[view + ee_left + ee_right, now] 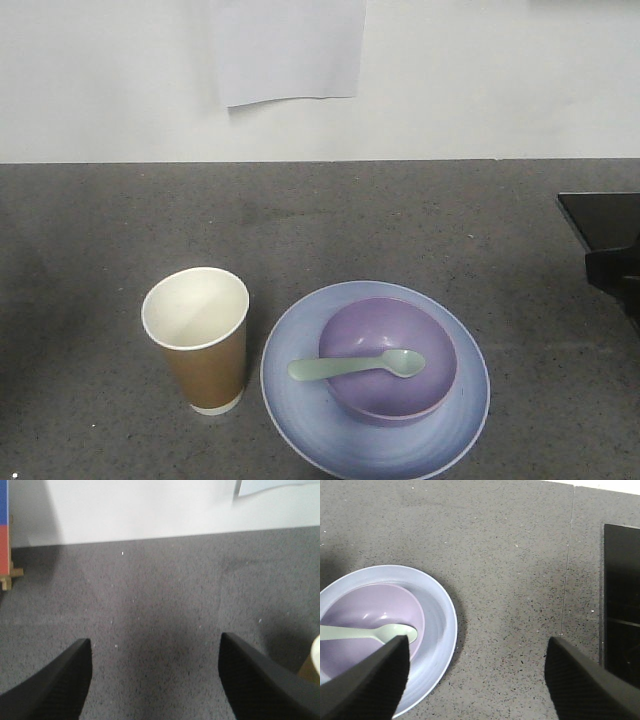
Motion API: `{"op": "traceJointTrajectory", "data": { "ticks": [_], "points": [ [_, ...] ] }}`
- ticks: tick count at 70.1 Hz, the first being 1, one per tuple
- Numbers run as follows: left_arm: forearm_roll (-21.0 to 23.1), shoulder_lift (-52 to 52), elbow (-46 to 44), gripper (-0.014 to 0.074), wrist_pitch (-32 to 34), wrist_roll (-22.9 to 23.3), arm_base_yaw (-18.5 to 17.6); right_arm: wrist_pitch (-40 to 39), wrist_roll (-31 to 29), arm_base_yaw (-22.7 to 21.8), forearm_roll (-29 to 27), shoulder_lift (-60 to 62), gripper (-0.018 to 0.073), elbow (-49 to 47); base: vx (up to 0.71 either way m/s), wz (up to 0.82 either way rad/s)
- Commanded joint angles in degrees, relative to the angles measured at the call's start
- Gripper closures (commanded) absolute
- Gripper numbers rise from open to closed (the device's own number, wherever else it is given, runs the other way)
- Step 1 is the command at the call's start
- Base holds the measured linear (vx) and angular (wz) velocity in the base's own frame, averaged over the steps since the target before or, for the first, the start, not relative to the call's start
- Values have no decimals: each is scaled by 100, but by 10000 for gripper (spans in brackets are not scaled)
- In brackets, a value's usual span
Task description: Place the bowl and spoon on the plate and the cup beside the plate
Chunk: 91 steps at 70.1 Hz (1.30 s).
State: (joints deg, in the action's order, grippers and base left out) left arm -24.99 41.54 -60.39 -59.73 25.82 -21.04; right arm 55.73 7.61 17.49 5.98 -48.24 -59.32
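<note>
One cup (196,338), plate (375,443), bowl (387,357), spoon (357,367).

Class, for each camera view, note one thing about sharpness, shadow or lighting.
Front view: even, soft light; cup and plate sharp, faint shadows. Left wrist view: left gripper dark and blurred, soft shadow on the counter beside the cup. Right wrist view: right gripper blurred; the plate casts a shadow on its right.

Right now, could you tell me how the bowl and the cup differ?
The bowl is lavender, low and wide; the cup is brown outside, white inside, tall and tapered. The bowl sits on the plate with the spoon across it; the cup stands empty on the countertop. Both are upright.
</note>
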Motion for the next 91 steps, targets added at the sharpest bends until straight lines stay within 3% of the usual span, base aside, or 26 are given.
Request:
{"op": "traceJointTrajectory", "data": {
  "ticks": [1, 12, 20, 27, 40, 44, 91],
  "points": [
    [-199, -274, 367, 84, 698, 246, -28, -366, 17, -22, 92, 106, 66, -142, 0, 0],
    [-199, -771, 1110, 104, 1309, 617, -28, -410, 17, -22, 153, 271, 131, -142, 0, 0],
    [-206, -995, 1432, 168, 1427, 709, -28, -410, 17, -22, 274, 376, 194, -142, 0, 0],
    [-278, -1060, 1453, 281, 1409, 704, -28, -405, 17, -22, 314, 403, 286, -142, 0, 0],
    [-523, -1060, 1417, 604, 1423, 704, -28, -399, 17, -22, 334, 403, 510, -142, 0, 0],
    [-530, -1060, 1417, 605, 1423, 704, -28, -388, 17, -22, 334, 403, 577, -142, 0, 0],
    [-519, -1060, 1417, 604, 1407, 704, -28, -337, 17, -22, 337, 403, 570, -142, 0, 0]
  ]
}}
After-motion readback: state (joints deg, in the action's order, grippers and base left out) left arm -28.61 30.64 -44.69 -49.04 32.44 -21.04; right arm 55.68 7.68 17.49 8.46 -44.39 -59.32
